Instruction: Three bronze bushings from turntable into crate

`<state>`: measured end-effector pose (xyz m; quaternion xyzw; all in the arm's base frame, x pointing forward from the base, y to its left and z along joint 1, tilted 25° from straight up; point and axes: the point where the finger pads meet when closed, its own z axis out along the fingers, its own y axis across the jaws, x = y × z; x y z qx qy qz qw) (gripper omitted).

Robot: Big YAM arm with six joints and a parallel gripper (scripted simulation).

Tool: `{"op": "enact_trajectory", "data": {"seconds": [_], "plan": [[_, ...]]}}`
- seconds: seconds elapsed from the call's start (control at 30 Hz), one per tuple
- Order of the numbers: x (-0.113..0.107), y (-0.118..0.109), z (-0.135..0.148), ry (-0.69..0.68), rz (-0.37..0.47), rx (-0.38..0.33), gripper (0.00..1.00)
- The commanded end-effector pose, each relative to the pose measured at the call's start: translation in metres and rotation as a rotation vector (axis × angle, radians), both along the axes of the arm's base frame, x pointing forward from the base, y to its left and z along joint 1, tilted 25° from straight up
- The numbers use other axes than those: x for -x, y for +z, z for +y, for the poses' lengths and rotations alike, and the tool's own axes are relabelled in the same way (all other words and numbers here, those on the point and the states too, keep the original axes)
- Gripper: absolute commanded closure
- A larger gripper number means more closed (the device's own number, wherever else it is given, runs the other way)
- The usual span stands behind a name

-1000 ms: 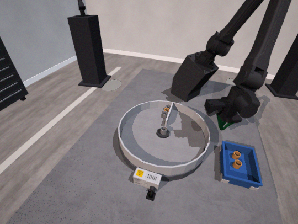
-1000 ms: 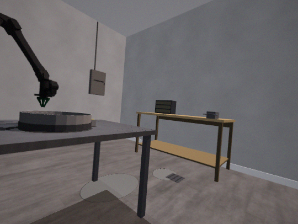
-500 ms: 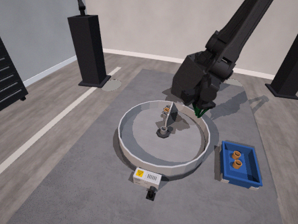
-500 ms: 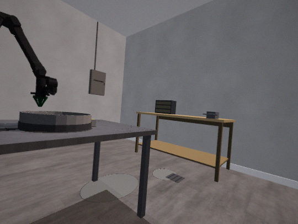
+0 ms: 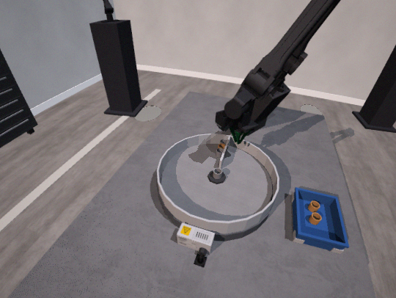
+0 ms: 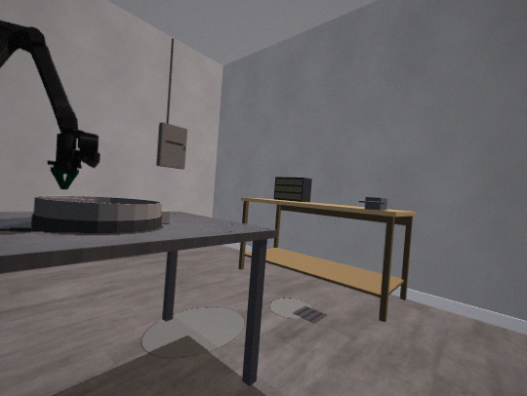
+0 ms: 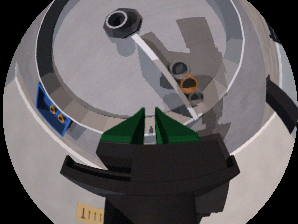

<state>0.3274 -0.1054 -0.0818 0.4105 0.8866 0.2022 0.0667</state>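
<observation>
The round turntable [image 5: 218, 183] has a grey rim, a dark hub [image 5: 216, 176] and a thin divider bar [image 5: 222, 155] running to the far rim. One bronze bushing [image 5: 221, 145] lies beside the bar near the far rim, between darker bushings; it also shows in the wrist view [image 7: 188, 83] with a dark bushing [image 7: 178, 67] next to it. The blue crate [image 5: 321, 221] at the right holds two bronze bushings [image 5: 314, 205] [image 5: 315, 218]. My gripper [image 5: 239, 137] with green fingers is slightly open and empty. It hovers above the turntable's far rim, just right of the bushings, and shows in the side view [image 6: 63, 181] and the wrist view [image 7: 152, 129].
A white control box [image 5: 195, 235] sits at the turntable's front edge. A black pillar [image 5: 116, 62] stands at the back left and another at the far right [image 5: 381, 95]. A wooden bench [image 6: 332, 210] stands across the room.
</observation>
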Motion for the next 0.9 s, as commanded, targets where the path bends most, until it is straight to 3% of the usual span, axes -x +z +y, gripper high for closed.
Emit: {"op": "enact_trajectory", "data": {"seconds": [0.0, 0.37, 0.87], "plan": [[0.001, -0.008, -0.021, 0.112, -0.049, 0.032, 0.87], [0.027, -0.028, -0.057, 0.212, -0.077, 0.06, 0.87], [0.034, -0.035, -0.067, 0.25, -0.091, 0.073, 0.87]]}}
